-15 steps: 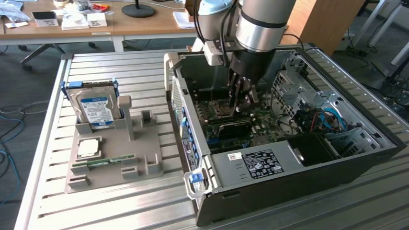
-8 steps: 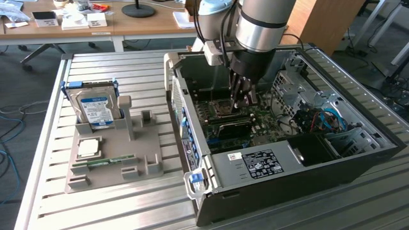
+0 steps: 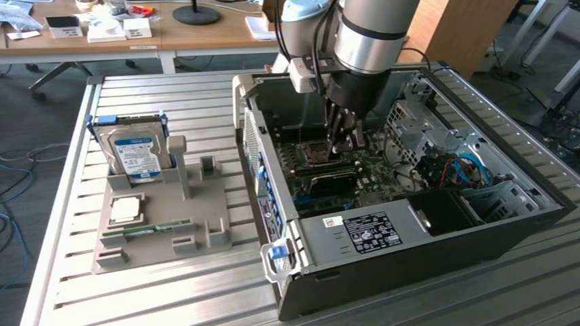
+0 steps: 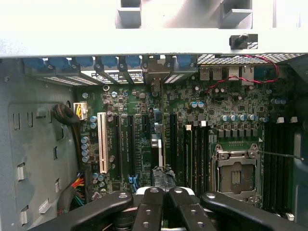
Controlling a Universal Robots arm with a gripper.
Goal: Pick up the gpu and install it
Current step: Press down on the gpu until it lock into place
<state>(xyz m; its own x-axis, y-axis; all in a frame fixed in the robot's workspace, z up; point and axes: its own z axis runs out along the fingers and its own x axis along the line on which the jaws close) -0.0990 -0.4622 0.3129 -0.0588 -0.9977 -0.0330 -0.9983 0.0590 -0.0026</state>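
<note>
Gripper point(image 3: 347, 144), at frame centre, fingers pinched onto the gpu point(image 4: 157, 154), holds it edge-down over a motherboard point(image 4: 192, 125) slot for seating.

Your black gripper point(image 4: 162, 192) hangs over a green motherboard point(image 4: 192, 120) dotted with pale blue capacitors; just ahead of its fingertips you see a black-wrapped card edge point(image 4: 162, 177) with a silvery strip. Off to one side stands a white slot point(image 4: 101, 143) among black ones, with red and yellow wires close by. Blue latches point(image 4: 108, 61) line the grey case point(image 3: 363, 272) edge beyond.
</note>
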